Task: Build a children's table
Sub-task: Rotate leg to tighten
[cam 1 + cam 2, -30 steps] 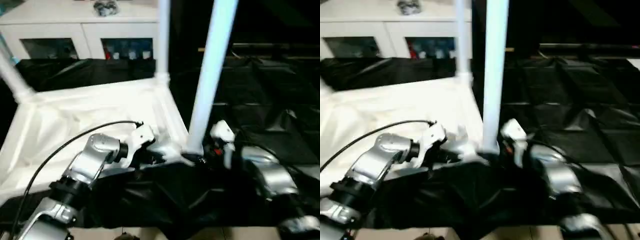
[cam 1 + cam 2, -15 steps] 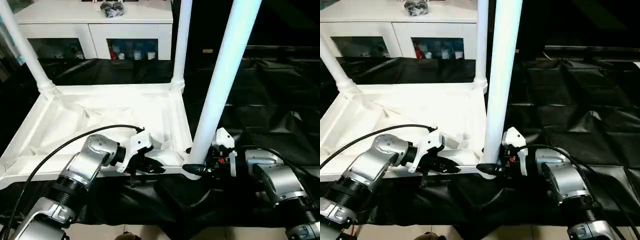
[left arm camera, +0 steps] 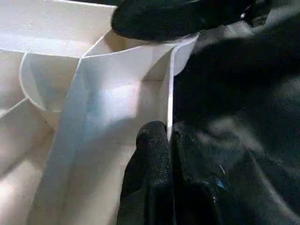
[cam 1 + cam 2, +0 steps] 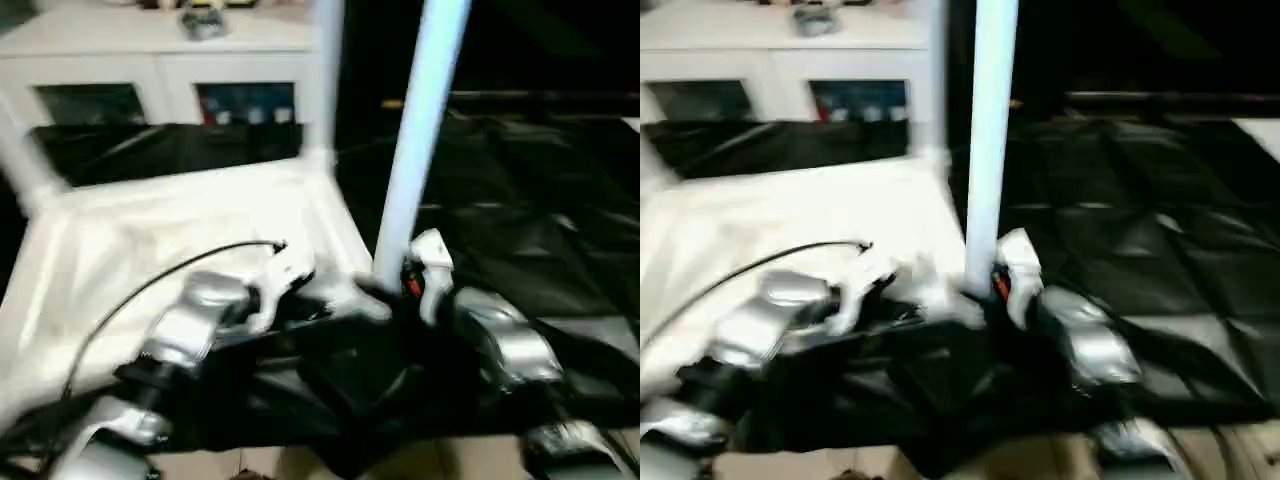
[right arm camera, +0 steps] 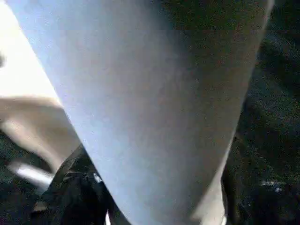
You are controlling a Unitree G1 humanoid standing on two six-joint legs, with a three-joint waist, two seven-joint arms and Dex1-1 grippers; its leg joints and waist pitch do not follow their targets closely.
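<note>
The children's table lies upside down: its white tabletop (image 4: 150, 230) rests on black cloth, ribbed side up. A white leg (image 4: 420, 130) rises from the near right corner socket, a second leg (image 4: 325, 70) from the far right corner, and a third leg (image 4: 20, 160) at the far left. My left gripper (image 3: 168, 133) is shut on the tabletop's thin near rim, close to that corner. My right gripper (image 4: 395, 295) is at the base of the near right leg (image 5: 154, 108), with a black finger (image 5: 75, 187) pressed against each side of it.
A white cabinet (image 4: 150, 60) with glass doors stands behind the tabletop, a small dark object (image 4: 203, 20) on top of it. Crumpled black cloth (image 4: 520, 200) covers the surface to the right and in front. A black cable (image 4: 150, 285) arcs over my left forearm.
The head view has swung and blurred. My right gripper's fingers have closed in around the base of the near right leg. My left gripper keeps its pinch on the rim.
</note>
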